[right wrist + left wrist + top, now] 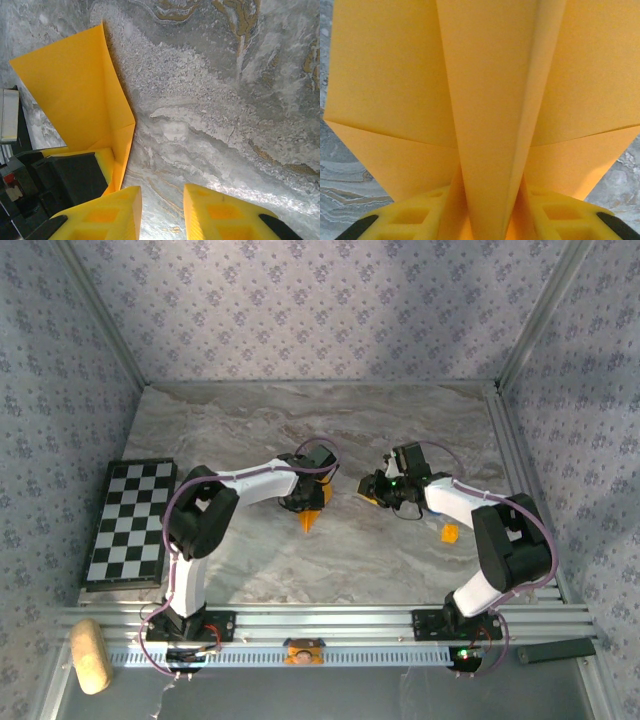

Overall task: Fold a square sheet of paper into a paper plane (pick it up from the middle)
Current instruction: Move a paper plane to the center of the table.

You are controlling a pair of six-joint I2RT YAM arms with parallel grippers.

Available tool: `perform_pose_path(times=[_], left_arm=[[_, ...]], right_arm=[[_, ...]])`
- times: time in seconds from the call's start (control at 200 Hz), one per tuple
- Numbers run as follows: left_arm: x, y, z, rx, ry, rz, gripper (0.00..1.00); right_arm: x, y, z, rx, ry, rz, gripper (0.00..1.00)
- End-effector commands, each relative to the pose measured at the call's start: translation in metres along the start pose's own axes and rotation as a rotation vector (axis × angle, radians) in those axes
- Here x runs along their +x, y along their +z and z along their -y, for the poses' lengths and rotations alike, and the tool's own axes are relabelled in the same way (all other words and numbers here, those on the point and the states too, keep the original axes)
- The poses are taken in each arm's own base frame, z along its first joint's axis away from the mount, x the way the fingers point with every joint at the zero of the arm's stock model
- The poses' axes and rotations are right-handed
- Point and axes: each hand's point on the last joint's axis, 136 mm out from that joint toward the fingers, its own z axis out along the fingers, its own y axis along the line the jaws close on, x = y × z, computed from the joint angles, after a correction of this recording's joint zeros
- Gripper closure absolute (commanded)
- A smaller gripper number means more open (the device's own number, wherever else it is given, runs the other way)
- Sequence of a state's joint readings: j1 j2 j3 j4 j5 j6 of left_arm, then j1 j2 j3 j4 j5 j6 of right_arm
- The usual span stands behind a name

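Standing inside left gripper (487,200): paper plane (490,110), ridge running straight ahead (clamped or loose, cannot tell); right gripper (161,192) apart, plane leftward.

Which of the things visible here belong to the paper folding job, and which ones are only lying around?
For the job:
- orange-yellow paper plane

Only lying about:
- chequered board
- tiny orange bit
- tan block, near left corner
- dark bar, near right corner
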State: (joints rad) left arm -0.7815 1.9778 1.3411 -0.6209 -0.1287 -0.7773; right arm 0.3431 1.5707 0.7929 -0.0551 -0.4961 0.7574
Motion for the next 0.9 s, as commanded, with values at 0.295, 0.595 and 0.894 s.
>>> perform_pose_path(times=[0.295, 0.595, 0.894], left_arm=[[0.018, 0.023, -0.013, -0.155, -0.032, -0.083, 0.63], [0.022, 0.029, -0.011, -0.159, -0.031, -0.104, 0.63], [0.022, 0.025, -0.003, -0.121, -0.015, -0.119, 0.63]], right_arm=[[0.002, -0.006, 0.009, -0.024, -0.008, -0.01, 0.71], [0.002, -0.009, 0.01, -0.029, -0.007, -0.003, 0.7], [-0.001, -0.01, 0.009, -0.024, -0.002, 0.002, 0.7]])
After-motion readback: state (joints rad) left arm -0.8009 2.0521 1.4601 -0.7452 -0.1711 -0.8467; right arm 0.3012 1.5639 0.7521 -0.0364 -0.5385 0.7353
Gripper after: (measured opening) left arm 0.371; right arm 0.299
